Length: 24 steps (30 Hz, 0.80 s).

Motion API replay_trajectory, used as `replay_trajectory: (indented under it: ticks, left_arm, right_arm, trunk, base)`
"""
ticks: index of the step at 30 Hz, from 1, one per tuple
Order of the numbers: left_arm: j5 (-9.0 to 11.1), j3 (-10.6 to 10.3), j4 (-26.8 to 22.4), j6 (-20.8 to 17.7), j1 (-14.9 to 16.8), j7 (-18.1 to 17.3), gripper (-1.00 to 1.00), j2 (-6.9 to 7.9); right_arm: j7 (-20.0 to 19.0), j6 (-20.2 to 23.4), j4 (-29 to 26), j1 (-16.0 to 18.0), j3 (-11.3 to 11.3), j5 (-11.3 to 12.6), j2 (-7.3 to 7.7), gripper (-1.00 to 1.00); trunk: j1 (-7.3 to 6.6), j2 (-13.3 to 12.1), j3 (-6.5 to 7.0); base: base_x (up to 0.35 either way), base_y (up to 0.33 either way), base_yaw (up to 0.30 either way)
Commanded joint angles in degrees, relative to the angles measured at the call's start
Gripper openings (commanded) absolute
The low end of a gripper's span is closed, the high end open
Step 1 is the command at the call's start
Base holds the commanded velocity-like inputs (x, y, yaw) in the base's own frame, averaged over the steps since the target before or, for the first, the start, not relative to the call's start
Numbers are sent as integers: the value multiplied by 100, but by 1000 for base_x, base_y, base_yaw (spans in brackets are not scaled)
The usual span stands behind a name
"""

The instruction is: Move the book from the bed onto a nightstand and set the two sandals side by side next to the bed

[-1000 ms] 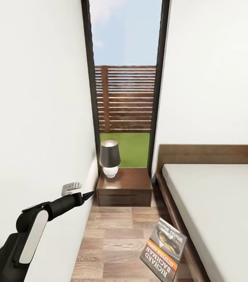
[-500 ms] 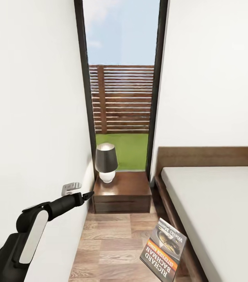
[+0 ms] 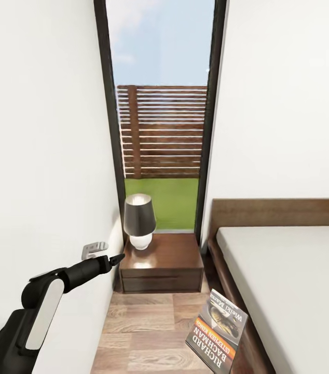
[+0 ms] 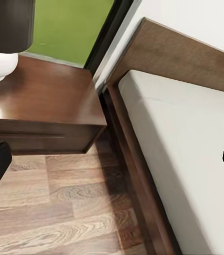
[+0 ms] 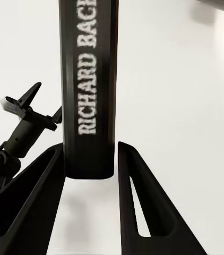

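Head view has the book [image 3: 217, 331] hanging above the floor [image 3: 149, 332] just beside the bed [image 3: 289, 280]; the right wrist view shows the right gripper [image 5: 91, 159] with its fingers [image 5: 37, 202] clamped on the spine. Ahead, the nightstand [image 3: 159, 262] carries a lamp [image 3: 139, 221]. The left gripper [image 3: 117, 257] has its fingers spread apart.

A bedroom in a home is shown. A bed [image 3: 289, 291] with white mattress and wooden headboard [image 3: 278, 212] is set against a white wall, a dark wood nightstand [image 3: 162, 262] with a lamp [image 3: 139, 221] is placed beside it, and a lawn and slatted fence are seen through a tall window [image 3: 160, 114].
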<state>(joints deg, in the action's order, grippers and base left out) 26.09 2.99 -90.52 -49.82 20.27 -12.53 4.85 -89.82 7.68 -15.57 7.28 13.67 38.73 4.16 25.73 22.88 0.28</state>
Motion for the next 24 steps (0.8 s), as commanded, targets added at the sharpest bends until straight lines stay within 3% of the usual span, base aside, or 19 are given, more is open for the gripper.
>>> replay_trajectory:
  ticks: [1,24]
  left_arm:
    - [-23,9,-1,-28,3,-39,100,-1]
    - [-21,9,-1,-28,2,-39,100,-1]
  right_arm:
    - [-18,57,2,2,-10,29,1,-100]
    - [-18,53,1,2,0,28,-30,-100]
  trunk:
    - [5,4,-2]
    - [5,4,-2]
  base:
    - [290,0,0]
    - [290,0,0]
